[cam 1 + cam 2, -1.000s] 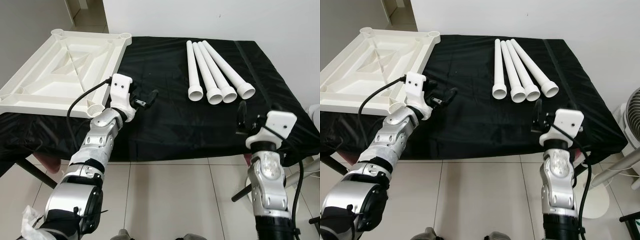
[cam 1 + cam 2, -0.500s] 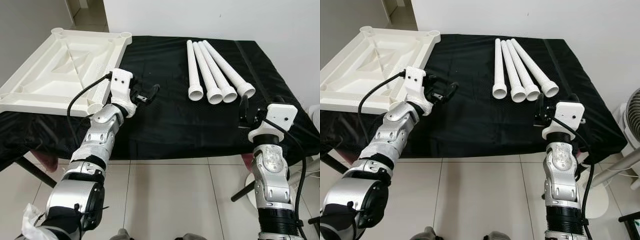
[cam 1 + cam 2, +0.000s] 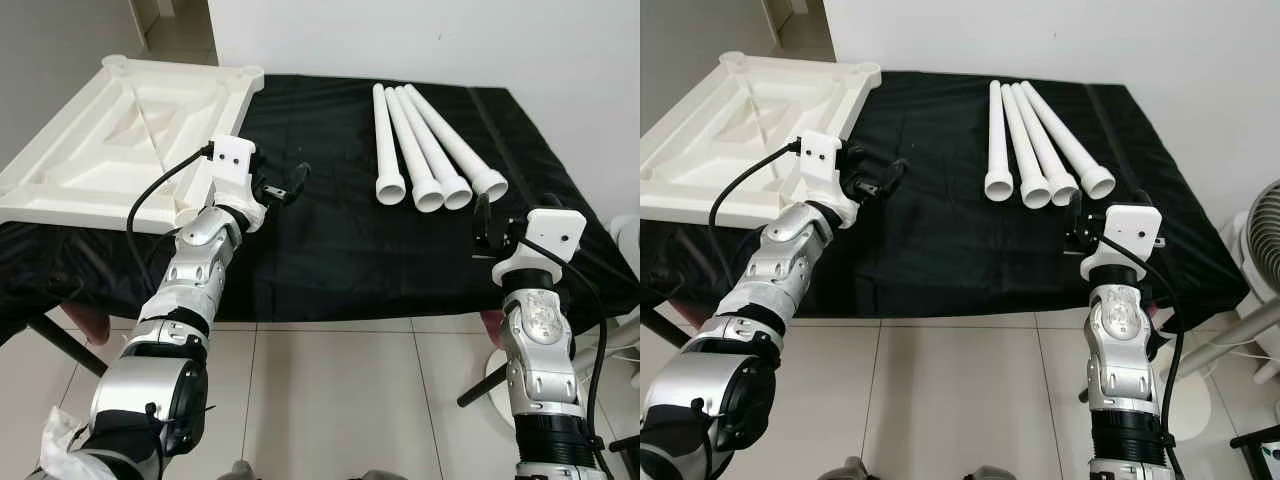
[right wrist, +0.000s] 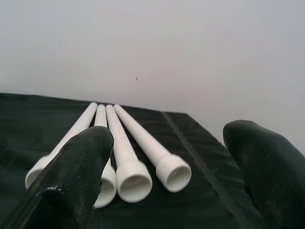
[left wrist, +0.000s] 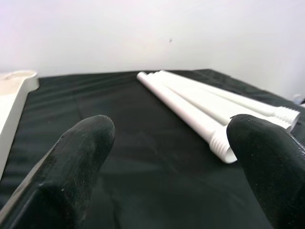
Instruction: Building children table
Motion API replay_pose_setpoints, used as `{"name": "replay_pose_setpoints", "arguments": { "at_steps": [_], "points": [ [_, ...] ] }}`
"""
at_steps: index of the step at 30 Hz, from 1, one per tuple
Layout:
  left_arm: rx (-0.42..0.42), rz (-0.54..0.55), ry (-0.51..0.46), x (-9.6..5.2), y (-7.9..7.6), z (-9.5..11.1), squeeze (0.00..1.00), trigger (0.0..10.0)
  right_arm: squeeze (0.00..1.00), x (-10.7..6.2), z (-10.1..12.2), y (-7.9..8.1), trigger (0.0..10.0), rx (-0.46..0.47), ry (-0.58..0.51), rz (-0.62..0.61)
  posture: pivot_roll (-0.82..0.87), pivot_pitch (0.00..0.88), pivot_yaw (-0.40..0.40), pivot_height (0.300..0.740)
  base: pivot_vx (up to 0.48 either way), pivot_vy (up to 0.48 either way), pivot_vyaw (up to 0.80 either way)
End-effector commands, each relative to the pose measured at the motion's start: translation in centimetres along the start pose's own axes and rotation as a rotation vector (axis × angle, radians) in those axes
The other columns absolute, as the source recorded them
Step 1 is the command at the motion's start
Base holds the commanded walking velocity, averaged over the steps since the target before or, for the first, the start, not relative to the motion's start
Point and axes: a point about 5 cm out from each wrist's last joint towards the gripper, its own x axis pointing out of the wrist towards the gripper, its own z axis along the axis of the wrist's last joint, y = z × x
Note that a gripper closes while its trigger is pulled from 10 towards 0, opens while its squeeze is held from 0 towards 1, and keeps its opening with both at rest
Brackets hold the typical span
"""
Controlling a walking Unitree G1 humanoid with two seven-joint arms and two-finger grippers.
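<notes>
Both the left gripper (image 3: pixel 283 190) and right gripper (image 3: pixel 481 226) gape empty; the legs (image 3: pixel 430 150) look light, stiff, slippery — best gripped mid-shaft.

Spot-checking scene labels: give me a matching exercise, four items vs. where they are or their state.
Items:
1. table top
2. table legs
3. left gripper
4. right gripper

Places or states:
A. open, just in front of the near ends of the tubes
B. four white tubes side by side on the black cloth
C. white, upside down, on the robot's left
D. open, over the cloth beside the white slab

Pairs: 1-C, 2-B, 3-D, 4-A
</notes>
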Motion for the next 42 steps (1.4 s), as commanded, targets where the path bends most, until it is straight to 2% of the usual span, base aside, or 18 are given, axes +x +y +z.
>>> {"name": "replay_pose_setpoints", "arguments": {
  "at_steps": [1, 17, 20, 23, 27, 33, 36, 42],
  "points": [
    [0.010, 0.208, -0.003, 0.0, 1.2, 0.2, 0.00, 10.0, 0.00, 0.2, -0.1, 0.2, 10.0, -0.005, 0.002, 0.015, -0.01, 0.000, -0.022, 0.740, 0.259, 0.000, 0.00],
    [0.010, 0.224, -0.021, 0.0, 1.4, 0.3, 0.00, 10.0, 0.00, 0.3, -0.3, 0.0, 10.0, -0.024, 0.002, 0.018, -0.01, 0.000, -0.029, 0.740, 0.259, 0.000, 0.00],
    [-0.006, 0.228, -0.058, 0.0, 1.4, 0.5, 0.00, 10.0, 0.00, 0.3, -0.4, -0.1, 10.0, -0.025, 0.005, 0.017, -0.01, 0.000, -0.028, 0.740, 0.000, 0.000, 0.00],
    [-0.014, 0.224, -0.052, 0.0, 1.3, 0.4, 0.00, 10.0, 0.00, 0.3, -0.6, -0.4, 10.0, -0.021, 0.015, 0.001, -0.01, 0.000, -0.026, 0.740, 0.000, 0.000, 0.00],
    [-0.007, 0.214, -0.030, 0.2, 1.0, 0.3, 0.00, 10.0, 0.00, 0.4, -1.2, -1.4, 10.0, -0.005, 0.042, -0.055, -0.01, 0.000, -0.021, 0.740, 0.000, 0.000, 0.00],
    [0.036, 0.128, -0.019, 0.8, 0.2, 0.9, 0.00, 10.0, 0.00, 0.9, -2.2, -3.3, 10.0, 0.066, 0.092, -0.127, -0.02, 0.000, -0.009, 0.740, 0.000, 0.000, 0.00],
    [0.070, 0.095, -0.015, 1.0, -0.1, 1.1, 0.00, 10.0, 0.00, 1.1, -2.3, -4.0, 10.0, 0.044, 0.098, -0.140, -0.02, 0.000, 0.002, 0.740, 0.000, 0.000, 0.00],
    [0.089, 0.046, -0.009, 1.4, -0.6, 1.6, 0.00, 10.0, 0.00, 1.4, -2.1, -4.8, 10.0, 0.004, 0.094, -0.136, -0.02, 0.014, 0.006, 0.740, 0.000, 0.000, 0.00]
  ]
}}
